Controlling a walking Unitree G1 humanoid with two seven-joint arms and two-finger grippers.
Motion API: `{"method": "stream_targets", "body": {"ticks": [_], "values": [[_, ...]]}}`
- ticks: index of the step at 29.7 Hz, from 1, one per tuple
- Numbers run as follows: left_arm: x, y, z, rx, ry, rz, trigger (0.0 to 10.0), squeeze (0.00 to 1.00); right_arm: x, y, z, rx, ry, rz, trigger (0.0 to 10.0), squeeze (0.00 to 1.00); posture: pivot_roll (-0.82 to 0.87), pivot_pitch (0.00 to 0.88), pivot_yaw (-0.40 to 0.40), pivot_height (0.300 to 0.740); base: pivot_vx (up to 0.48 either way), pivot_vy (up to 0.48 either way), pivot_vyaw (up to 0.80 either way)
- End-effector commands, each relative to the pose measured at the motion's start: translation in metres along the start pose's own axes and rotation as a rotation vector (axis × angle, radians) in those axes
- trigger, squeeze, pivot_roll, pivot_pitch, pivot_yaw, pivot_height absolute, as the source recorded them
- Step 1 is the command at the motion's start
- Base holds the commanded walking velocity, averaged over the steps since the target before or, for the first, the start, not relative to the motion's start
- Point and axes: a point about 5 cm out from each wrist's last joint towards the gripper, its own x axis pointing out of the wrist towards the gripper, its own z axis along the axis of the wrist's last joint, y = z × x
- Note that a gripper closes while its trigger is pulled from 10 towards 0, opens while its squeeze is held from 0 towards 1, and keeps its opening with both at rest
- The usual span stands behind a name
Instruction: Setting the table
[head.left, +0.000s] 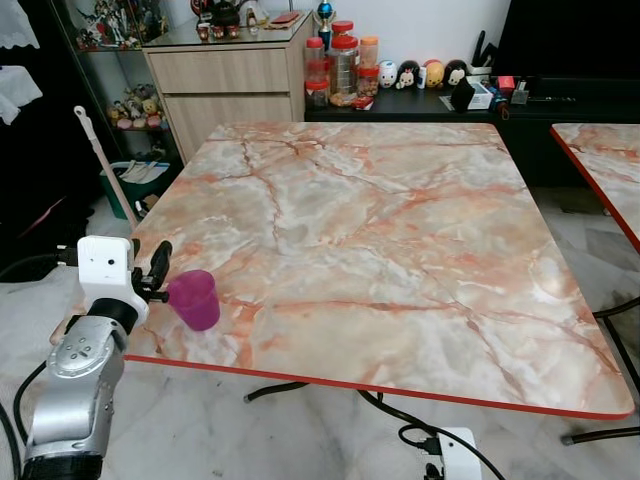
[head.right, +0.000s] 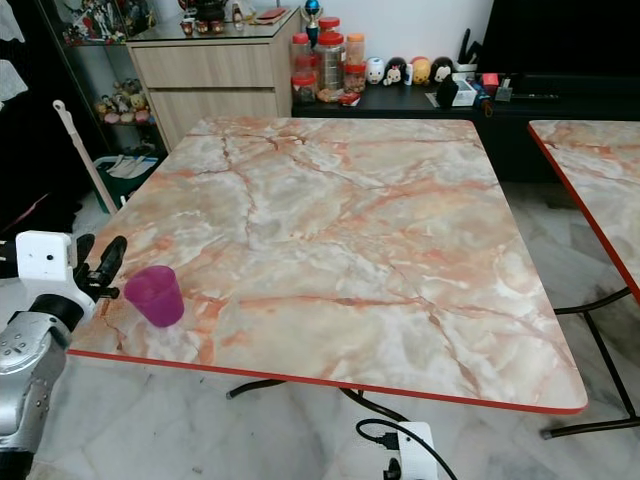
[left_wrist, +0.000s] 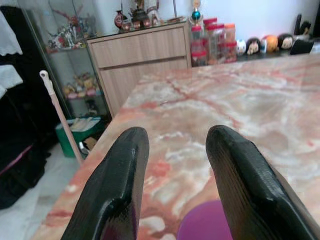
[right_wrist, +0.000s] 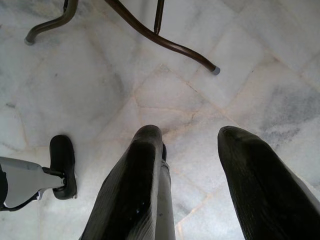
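A purple plastic cup (head.left: 195, 298) stands upright near the front left corner of the marble table (head.left: 380, 200). My left gripper (head.left: 155, 272) hangs just left of the cup, at the table's edge, level with the cup's rim. In the left wrist view its two black fingers (left_wrist: 120, 180) are open, and the cup's rim (left_wrist: 205, 222) lies low between them, apart from both. My right gripper (right_wrist: 192, 132) hangs idle over the marble floor, open and holding nothing.
A second marble table (head.left: 605, 160) stands at the right. Behind are a wooden cabinet (head.left: 225, 80), jars (head.left: 343, 68) and a dark console. A white pole (head.left: 100, 160) and a green bin (head.left: 135, 185) are on the left. My right arm's wrist and its cable are at the table's front.
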Motion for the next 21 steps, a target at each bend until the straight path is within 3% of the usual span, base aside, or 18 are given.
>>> {"method": "stream_targets", "body": {"ticks": [1, 5, 7, 16, 21], "values": [[-0.005, 0.008, 0.003, -0.005, 0.015, 0.012, 10.0, 0.00, 0.001, 0.001, 0.005, -0.012, -0.007, 0.002, 10.0, 0.00, 0.11, 0.038, 0.040, 0.732, 0.000, 0.000, 0.00], [-0.013, 0.005, 0.002, -0.108, 0.030, -0.016, 10.0, 0.00, 0.002, 0.002, 0.008, -0.016, -0.013, 0.011, 10.0, 0.00, 0.11, 0.031, 0.038, 0.732, 0.000, 0.000, 0.00], [-0.013, 0.004, 0.002, -0.112, 0.032, -0.023, 10.0, 0.00, 0.002, 0.003, 0.008, -0.022, -0.011, 0.014, 10.0, 0.00, 0.11, 0.030, 0.038, 0.732, 0.000, 0.000, 0.00], [-0.010, 0.002, -0.006, -0.017, 0.160, -0.055, 10.0, 0.00, 0.001, 0.006, 0.006, -0.040, 0.002, 0.021, 10.0, 0.00, 0.11, 0.009, 0.049, 0.732, 0.000, 0.000, 0.00], [-0.009, 0.011, -0.008, -0.007, 0.211, -0.036, 10.0, 0.00, 0.000, 0.005, 0.000, -0.045, 0.015, 0.020, 10.0, 0.00, 0.10, 0.000, 0.057, 0.732, 0.000, 0.000, 0.00]]}}
